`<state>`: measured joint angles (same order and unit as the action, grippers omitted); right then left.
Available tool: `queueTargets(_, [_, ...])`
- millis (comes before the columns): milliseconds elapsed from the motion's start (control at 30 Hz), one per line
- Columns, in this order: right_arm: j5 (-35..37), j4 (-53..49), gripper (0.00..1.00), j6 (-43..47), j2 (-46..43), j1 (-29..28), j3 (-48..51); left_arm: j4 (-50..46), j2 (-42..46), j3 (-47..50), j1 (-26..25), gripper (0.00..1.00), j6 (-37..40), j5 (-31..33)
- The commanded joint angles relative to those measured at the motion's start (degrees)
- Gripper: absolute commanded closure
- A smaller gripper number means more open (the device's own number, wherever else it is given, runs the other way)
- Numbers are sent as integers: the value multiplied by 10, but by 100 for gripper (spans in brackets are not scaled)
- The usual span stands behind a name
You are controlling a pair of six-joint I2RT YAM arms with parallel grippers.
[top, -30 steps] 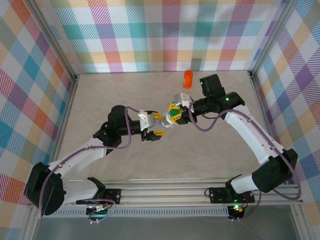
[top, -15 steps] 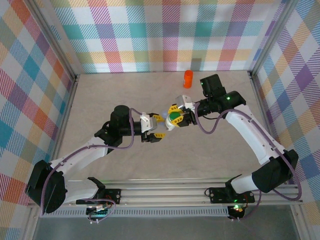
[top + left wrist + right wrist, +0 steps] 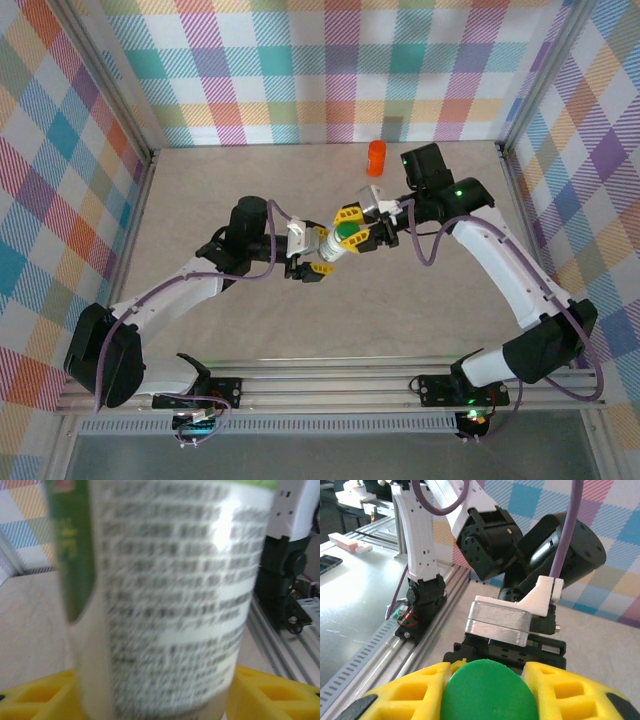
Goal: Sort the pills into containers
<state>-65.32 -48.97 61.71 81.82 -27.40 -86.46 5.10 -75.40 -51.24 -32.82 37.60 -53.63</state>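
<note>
A whitish bottle [image 3: 330,244] with a printed label [image 3: 170,605] hangs above the middle of the table, held by its cap. My left gripper [image 3: 318,252] is part open around the bottle's body, a yellow finger [image 3: 272,695] on either side. My right gripper [image 3: 350,230] is shut on its green cap [image 3: 489,692], which sits between the yellow fingers [image 3: 405,695]. An all-orange pill bottle [image 3: 376,157] stands upright near the back wall. The pills are hidden.
Tan table floor [image 3: 220,180] lies inside plaid walls. In the right wrist view the left arm's wrist block [image 3: 505,622] faces me closely. The aluminium rail [image 3: 330,385] with both arm bases runs along the near edge.
The left arm's elbow has swung toward the back. The cap now faces up more. Both gripper openings are unchanged.
</note>
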Motion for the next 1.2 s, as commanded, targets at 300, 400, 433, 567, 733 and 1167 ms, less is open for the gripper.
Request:
queueTargets(300, [-75,41,85,-10,15,-6,-1,-66,10,-46,-14,36,46,-93])
queueTargets(400, [-72,33,85,-6,22,-9,-4,-72,9,-54,-18,37,48,-100])
queueTargets(433, [-69,33,85,-6,23,-10,-3,-70,8,-55,-20,37,48,-102])
queueTargets(567, [-68,32,85,-6,24,-11,-2,-84,5,-61,-23,41,58,-104])
queueTargets(733, [-45,16,84,0,22,-10,-7,-148,2,-77,-24,59,106,-109])
queueTargets(1167, [66,-9,50,-36,21,2,-57,-234,-1,-82,-24,79,168,-104])
